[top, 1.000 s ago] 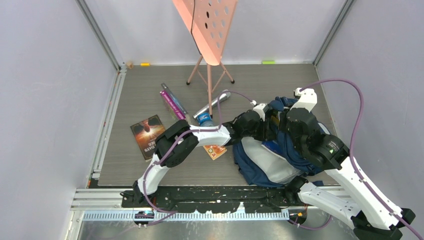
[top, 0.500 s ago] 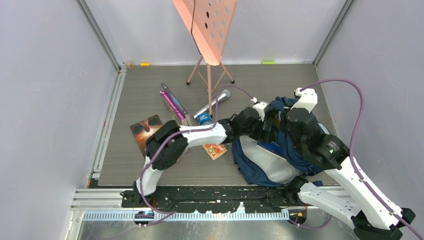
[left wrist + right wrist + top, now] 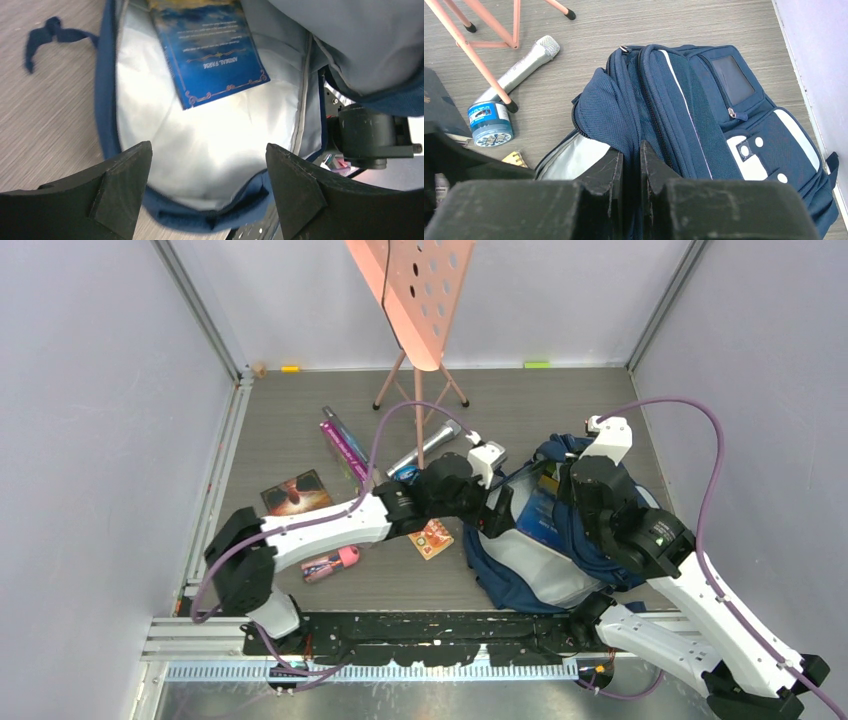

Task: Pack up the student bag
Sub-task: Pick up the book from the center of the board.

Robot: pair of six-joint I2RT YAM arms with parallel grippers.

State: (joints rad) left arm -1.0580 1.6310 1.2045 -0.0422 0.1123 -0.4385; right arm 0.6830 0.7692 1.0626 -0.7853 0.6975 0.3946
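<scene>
- My left tool (image 3: 207,152) hangs with its fingers spread wide, empty, over the open student bag (image 3: 106,100).
- A blue book (image 3: 210,55) lies on its pale lining.

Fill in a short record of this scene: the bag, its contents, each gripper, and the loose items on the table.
Bag: student bag, lying open, pale lining showing
Contents: blue book inside
Left gripper: open, empty, over the bag's mouth
Right gripper: shut on the bag's navy fabric
Loose items: microphone, blue tub, purple book
</scene>
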